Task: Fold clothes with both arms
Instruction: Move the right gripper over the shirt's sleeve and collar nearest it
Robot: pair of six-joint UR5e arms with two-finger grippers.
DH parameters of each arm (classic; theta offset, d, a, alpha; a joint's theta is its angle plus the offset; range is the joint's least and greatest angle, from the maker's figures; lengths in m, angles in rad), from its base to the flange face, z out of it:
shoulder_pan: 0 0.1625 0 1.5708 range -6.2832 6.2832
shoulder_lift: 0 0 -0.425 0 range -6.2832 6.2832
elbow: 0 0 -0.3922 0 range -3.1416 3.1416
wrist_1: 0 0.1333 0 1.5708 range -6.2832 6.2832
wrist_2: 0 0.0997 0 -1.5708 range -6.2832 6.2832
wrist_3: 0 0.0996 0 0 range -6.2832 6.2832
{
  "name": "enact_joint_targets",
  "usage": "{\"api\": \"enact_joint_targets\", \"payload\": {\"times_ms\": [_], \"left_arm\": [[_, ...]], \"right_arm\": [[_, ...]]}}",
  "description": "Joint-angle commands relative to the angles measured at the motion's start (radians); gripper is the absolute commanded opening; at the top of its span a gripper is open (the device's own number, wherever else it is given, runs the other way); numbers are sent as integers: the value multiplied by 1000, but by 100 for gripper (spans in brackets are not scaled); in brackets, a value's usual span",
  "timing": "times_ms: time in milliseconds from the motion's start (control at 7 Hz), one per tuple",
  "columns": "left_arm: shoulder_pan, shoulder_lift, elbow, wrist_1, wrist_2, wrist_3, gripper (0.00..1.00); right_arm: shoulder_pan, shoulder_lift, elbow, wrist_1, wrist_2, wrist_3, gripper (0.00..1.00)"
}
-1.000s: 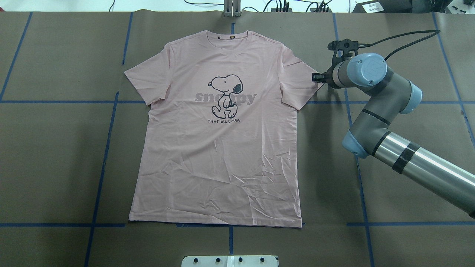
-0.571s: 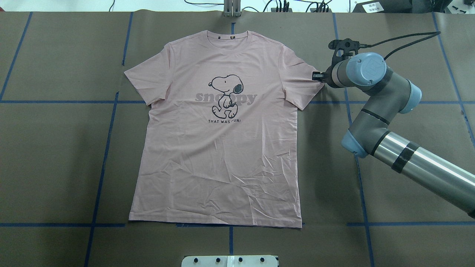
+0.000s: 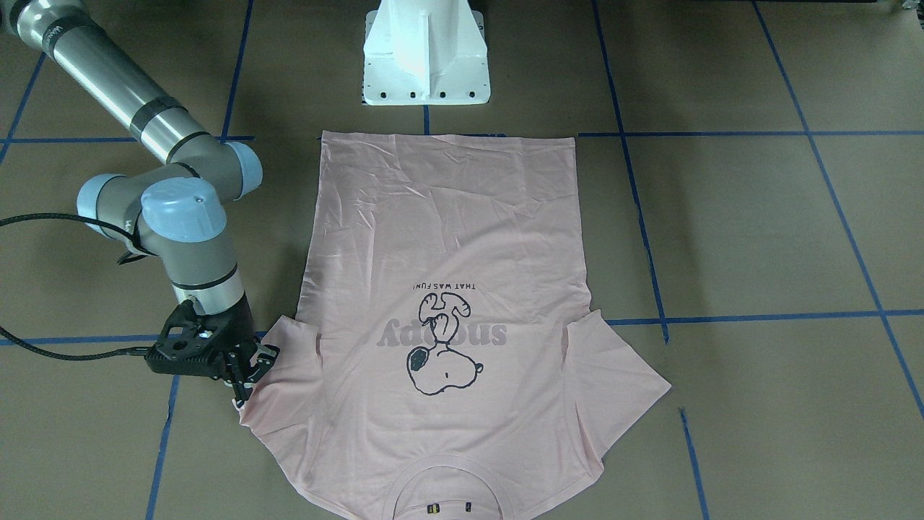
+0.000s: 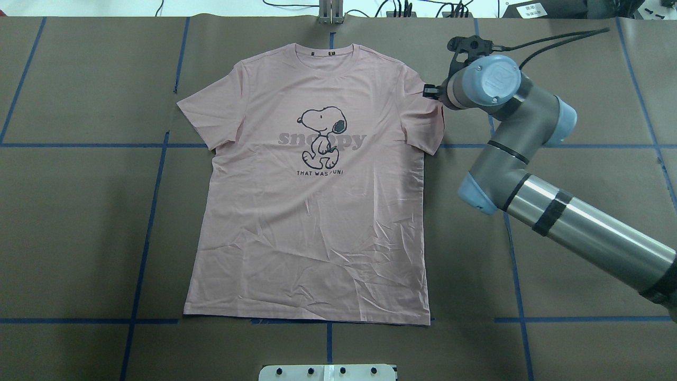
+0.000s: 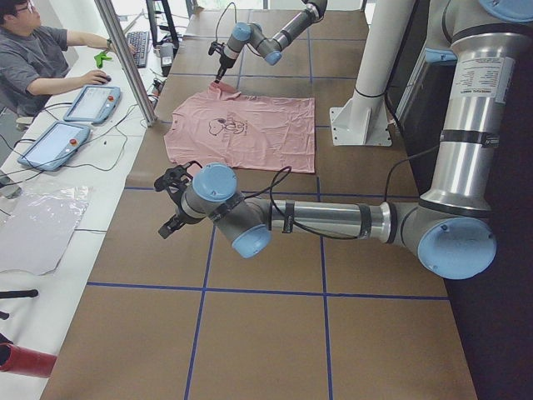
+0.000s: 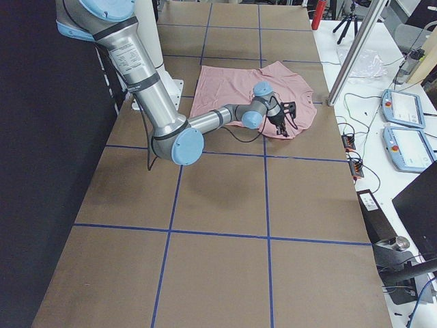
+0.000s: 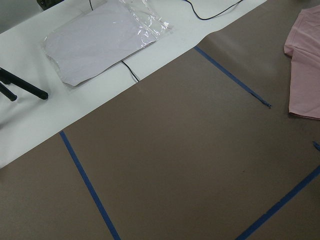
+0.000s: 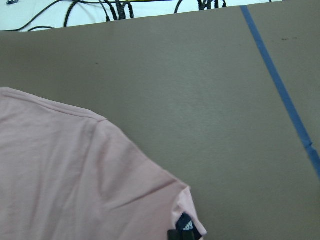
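Note:
The pale pink T-shirt (image 4: 317,222) with the cartoon dog print lies flat, face up, collar at the far table edge; it also shows in the front-facing view (image 3: 447,238). My right gripper (image 4: 429,91) is shut on the tip of the shirt's right-hand sleeve and holds it raised and drawn inward, so the sleeve (image 4: 423,121) bunches. The right wrist view shows the sleeve tip with its black tag (image 8: 189,226) at the fingers. My left gripper (image 5: 171,204) hovers over bare table far from the shirt, seen only in the exterior left view; I cannot tell if it is open.
The white pedestal base (image 3: 426,54) stands at the robot's table edge. Blue tape lines (image 4: 153,185) cross the brown table cover. A metal clamp (image 4: 330,13) and cables sit at the far edge. An operator (image 5: 42,58) with tablets and a plastic bag (image 7: 100,42) are beyond it.
My right gripper has moved toward the shirt's collar side and inward, taking the sleeve tip with it; the sleeve is now pulled in and bunched. The rest of the shirt has not moved.

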Motion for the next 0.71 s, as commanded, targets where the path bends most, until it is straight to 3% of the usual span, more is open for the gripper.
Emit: {"api": "enact_joint_targets", "payload": {"times_ms": [0,286,429,571], "left_arm": [[0,0,3,0,1,-1,100],[0,0,4,2,1,-2,100],[0,0,4,2,1,-2,100],[2,0,4,2,1,-2,100]], "right_arm": [[-103,178,-10,-224,-144,155,0],[-139,256,-114,-220,-194,181,0],[-141,258,-131,-217,-205,166,67],[-142,260,-136,-216,-205,146,100]]}}
